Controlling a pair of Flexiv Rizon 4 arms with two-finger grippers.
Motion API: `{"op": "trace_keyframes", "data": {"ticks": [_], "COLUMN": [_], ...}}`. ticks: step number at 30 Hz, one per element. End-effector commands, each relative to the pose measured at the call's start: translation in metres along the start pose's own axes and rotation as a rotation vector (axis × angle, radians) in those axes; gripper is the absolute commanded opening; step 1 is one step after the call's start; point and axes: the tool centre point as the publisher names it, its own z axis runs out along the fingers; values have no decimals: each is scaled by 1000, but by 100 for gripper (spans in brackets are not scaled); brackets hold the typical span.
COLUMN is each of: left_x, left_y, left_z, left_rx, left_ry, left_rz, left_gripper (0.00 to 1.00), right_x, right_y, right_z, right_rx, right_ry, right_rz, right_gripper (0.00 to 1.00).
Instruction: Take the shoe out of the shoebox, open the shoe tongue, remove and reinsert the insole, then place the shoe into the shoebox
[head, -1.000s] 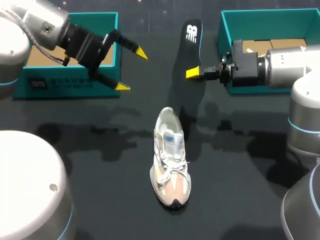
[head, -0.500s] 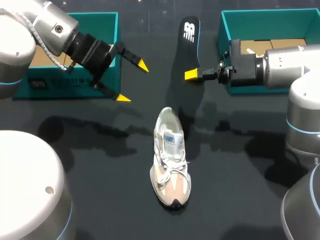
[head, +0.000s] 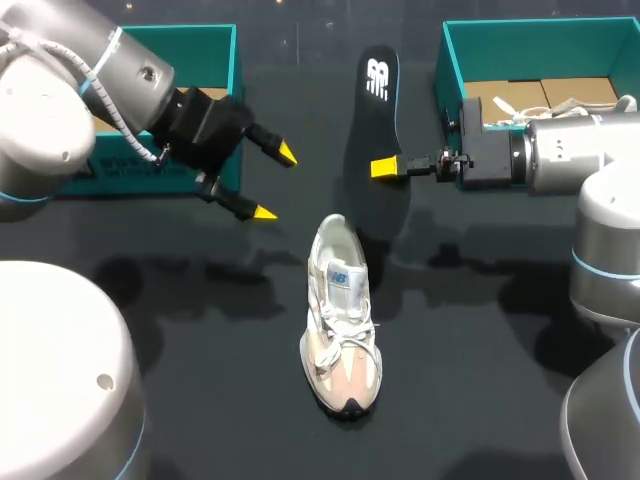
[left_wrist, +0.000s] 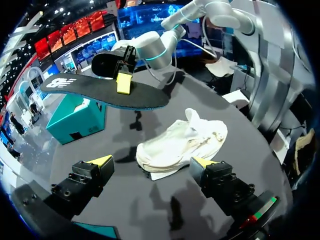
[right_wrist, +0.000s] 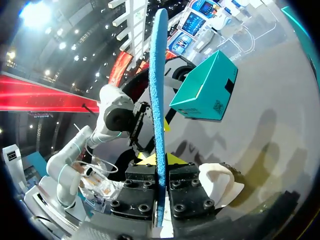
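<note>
Insole (head: 372, 110) is out, clamped in my right jaws; left jaws wide open near the shoe (head: 340, 320). Next, I reckon: feed it back inside.

Shoe (head: 340, 335) on the table (head: 480, 350) at its middle, insole (head: 375, 100) behind it, between left shoebox (head: 233, 60) and right shoebox (head: 520, 32).

Our right gripper (head: 385, 167) pinches the black insole (head: 375, 100) at its near end; our left gripper (head: 276, 183) hangs spread, just left of the white shoe (head: 340, 320).
</note>
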Motion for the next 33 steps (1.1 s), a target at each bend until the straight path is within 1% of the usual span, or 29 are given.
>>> {"op": "trace_keyframes", "data": {"ticks": [1, 2, 4, 6, 8, 13, 14, 16, 27, 29, 30, 33], "left_x": [8, 10, 14, 17, 20, 31, 35, 42, 42, 40, 39, 38], "left_y": [-4, -1, 5, 11, 16, 24, 25, 29, 29, 36, 39, 46], "left_z": [1, 5, 11, 16, 20, 35, 40, 48, 48, 57, 61, 68], "left_rx": [-43, -53, -76, -101, -109, -128, -128, -137, -137, -147, -165, -180], "left_ry": [7, 14, 29, 37, 57, 77, 86, 147, 147, 136, 128, 128], "left_rz": [-15, -24, -35, -55, -75, -135, -152, -198, -198, -215, -223, -224], "left_gripper": [100, 100, 100, 100, 100, 100, 100, 100, 100, 100, 100, 100], "right_x": [2, 0, -4, -9, -12, -15, -16, -19, -19, -21, -22, -25], "right_y": [-1, -2, -2, -3, -2, -1, -2, -7, -7, -8, -10, -10], "right_z": [1, 4, 7, 13, 16, 27, 30, 36, 36, 38, 41, 45], "right_rx": [0, 0, -28, -46, -60, -65, -62, -80, -80, -82, -90, -104], "right_ry": [-6, -37, -6, -13, 15, 13, 32, 11, 11, -5, 19, 32], "right_rz": [1, -16, -62, -85, -111, -193, -217, -256, -256, -262, -273, -293], "right_gripper": [0, 0, 0, 0, 0, 0, 0, 0, 0, 0, 0, 0]}}
